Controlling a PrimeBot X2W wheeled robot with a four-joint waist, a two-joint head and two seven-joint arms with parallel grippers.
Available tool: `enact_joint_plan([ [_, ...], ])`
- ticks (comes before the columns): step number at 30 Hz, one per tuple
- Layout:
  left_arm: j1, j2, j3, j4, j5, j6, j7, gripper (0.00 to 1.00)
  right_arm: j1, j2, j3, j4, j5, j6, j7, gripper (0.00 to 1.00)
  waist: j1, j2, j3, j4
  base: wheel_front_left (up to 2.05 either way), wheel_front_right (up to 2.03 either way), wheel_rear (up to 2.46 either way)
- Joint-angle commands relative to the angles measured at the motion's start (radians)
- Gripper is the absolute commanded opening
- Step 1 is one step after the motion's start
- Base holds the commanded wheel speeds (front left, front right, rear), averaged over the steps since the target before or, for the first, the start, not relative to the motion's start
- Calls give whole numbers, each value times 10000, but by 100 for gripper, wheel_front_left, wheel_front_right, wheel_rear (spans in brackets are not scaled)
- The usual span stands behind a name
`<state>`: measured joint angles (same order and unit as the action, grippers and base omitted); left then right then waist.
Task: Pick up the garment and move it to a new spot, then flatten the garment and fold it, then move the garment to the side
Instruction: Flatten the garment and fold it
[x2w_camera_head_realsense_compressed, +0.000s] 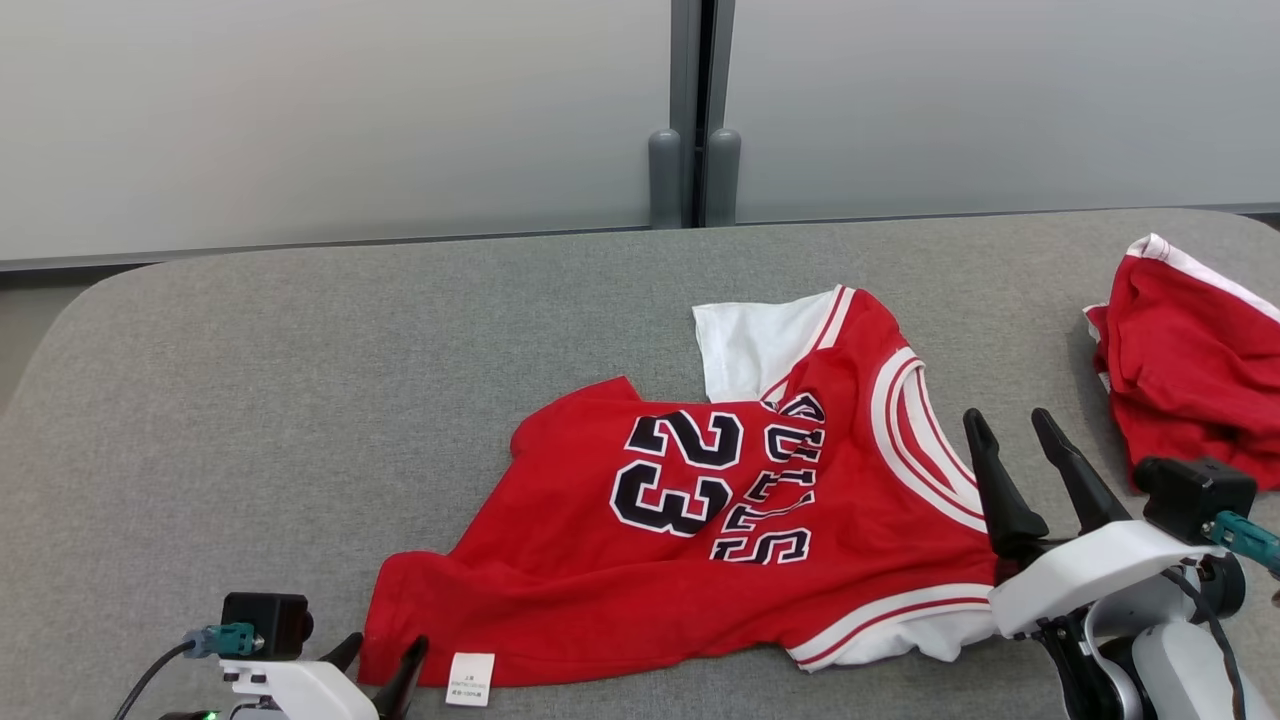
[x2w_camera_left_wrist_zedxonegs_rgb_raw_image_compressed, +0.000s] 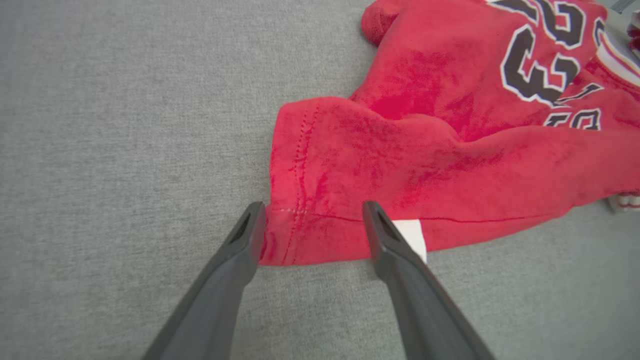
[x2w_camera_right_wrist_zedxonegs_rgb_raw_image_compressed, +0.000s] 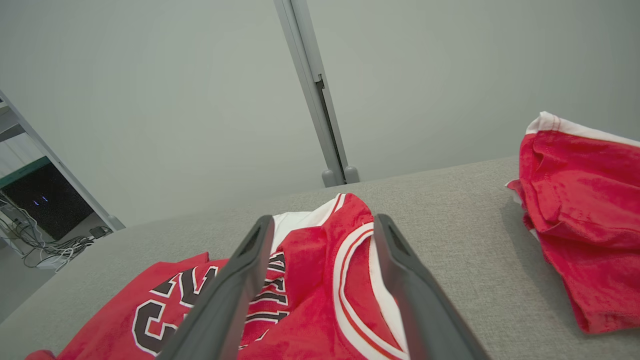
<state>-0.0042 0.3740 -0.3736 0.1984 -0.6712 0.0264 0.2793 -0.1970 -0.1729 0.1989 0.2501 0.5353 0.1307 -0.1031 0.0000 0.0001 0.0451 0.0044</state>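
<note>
Red jersey (x2w_camera_head_realsense_compressed: 720, 520) lies rumpled on the grey padded surface (x2w_camera_head_realsense_compressed: 300, 400). Left wrist view: left gripper (x2w_camera_left_wrist_zedxonegs_rgb_raw_image_compressed: 312, 206), jaws apart, hem corner between its fingers, white label (x2w_camera_left_wrist_zedxonegs_rgb_raw_image_compressed: 412, 232) alongside. Right wrist view: right gripper (x2w_camera_right_wrist_zedxonegs_rgb_raw_image_compressed: 322, 219) open near the neckline; floor cables (x2w_camera_right_wrist_zedxonegs_rgb_raw_image_compressed: 55, 247), pale wall (x2w_camera_right_wrist_zedxonegs_rgb_raw_image_compressed: 150, 100)

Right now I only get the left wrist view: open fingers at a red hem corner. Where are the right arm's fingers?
Observer: The right fingers stand open and empty by the jersey's white-trimmed end, opposite yours.
Operator: Anything else on the table?
Observer: A second red garment lies crumpled at the table's right edge, apart from the jersey.
Operator: Jersey flat?
Observer: No; a white panel is turned out on its far side.
</note>
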Motion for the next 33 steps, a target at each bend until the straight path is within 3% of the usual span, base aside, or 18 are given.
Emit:
enact_joint_plan([
  [1,-203,40,7,163,-189,-141,129,100,-128,-87,-15,57,-121,3,31,100,0,-1,58,-46,0,0,0],
  [3,-353,85,-3,321,-210,-222,192,100,-157,-84,18,65,-97,3,30,100,0,-1,112,-99,0,0,0],
  [6,-450,26,-26,435,-226,-265,121,53,-163,-77,-48,111,-98,3,-14,100,0,-1,155,-135,0,0,0],
  [8,-476,38,-22,436,-253,-317,70,34,-146,-73,-78,139,-104,3,-37,100,0,-1,173,-131,0,0,0],
  [9,-476,38,-22,436,-253,-317,70,34,-146,-73,-78,139,-104,3,-37,100,0,-1,173,-131,0,0,0],
  [10,-474,44,-41,428,-234,-337,50,22,-138,-75,-88,161,-116,3,-40,100,0,-1,175,-122,0,0,0],
  [11,-462,43,-68,420,-225,-354,42,0,-127,-72,-102,177,-125,3,-45,100,0,-1,169,-109,0,0,0],
  [20,19,267,-6,-544,-238,-155,-10,0,-23,-50,-243,267,-207,3,-101,100,0,-1,79,139,0,0,0],
  [27,1101,1012,-11,-2024,-409,-149,543,0,55,-126,-458,249,-239,3,-40,100,0,-1,33,370,0,0,0],
  [33,1699,1374,85,-2191,-584,1,849,0,85,-125,-519,187,-305,3,73,100,0,-1,-13,508,0,0,0],
])
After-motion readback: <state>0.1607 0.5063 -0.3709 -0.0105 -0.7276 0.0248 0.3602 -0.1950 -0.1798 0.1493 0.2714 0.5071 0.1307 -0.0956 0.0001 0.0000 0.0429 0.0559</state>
